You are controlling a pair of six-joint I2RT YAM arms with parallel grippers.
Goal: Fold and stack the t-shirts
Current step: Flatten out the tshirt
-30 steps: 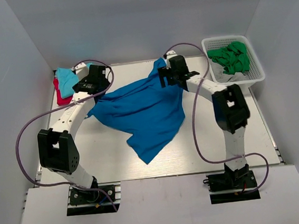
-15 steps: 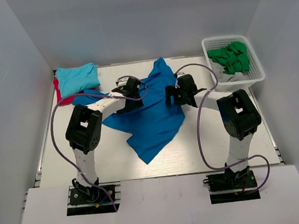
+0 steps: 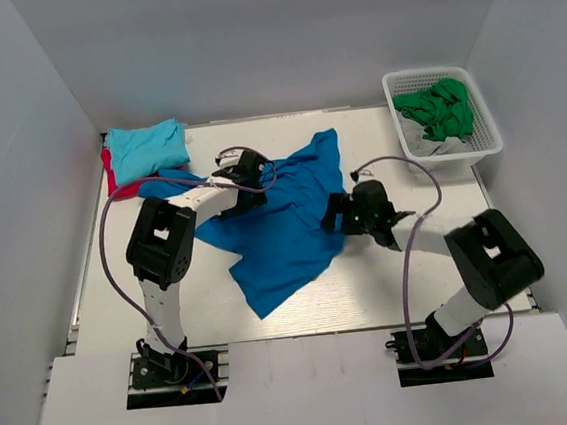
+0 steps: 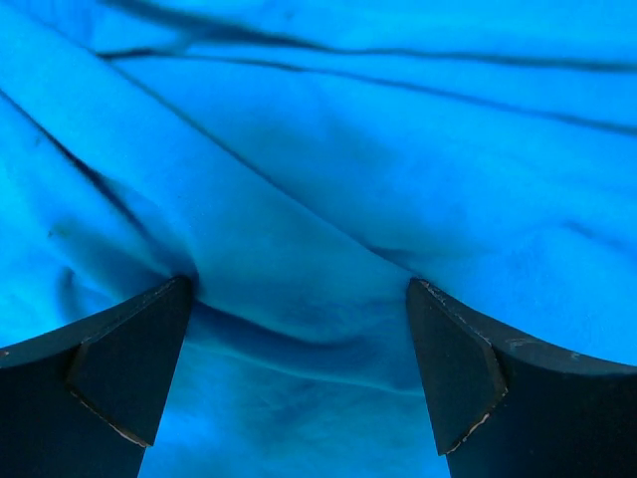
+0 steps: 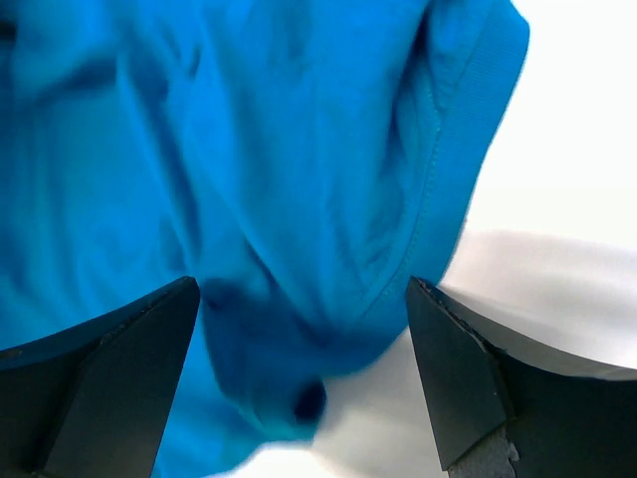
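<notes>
The royal-blue t-shirt (image 3: 279, 218) lies crumpled in the middle of the white table (image 3: 302, 301). My left gripper (image 3: 252, 180) is low over its upper left part; in the left wrist view (image 4: 299, 383) the jaws stand wide open with blue cloth (image 4: 328, 179) filling the view between them. My right gripper (image 3: 336, 214) is at the shirt's right edge; in the right wrist view (image 5: 304, 383) it is open over a hemmed fold of the shirt (image 5: 299, 199) and bare table. A folded turquoise t-shirt (image 3: 144, 145) lies on a red one (image 3: 112, 179) at the back left.
A white basket (image 3: 487, 138) at the back right holds green cloth (image 3: 438, 107) and something grey. Grey walls close in the table on three sides. Purple cables loop from both arms over the table.
The right gripper has moved from the shirt's far edge toward me to its right edge. The left gripper swung in from the back left onto the shirt, which dropped flat.
</notes>
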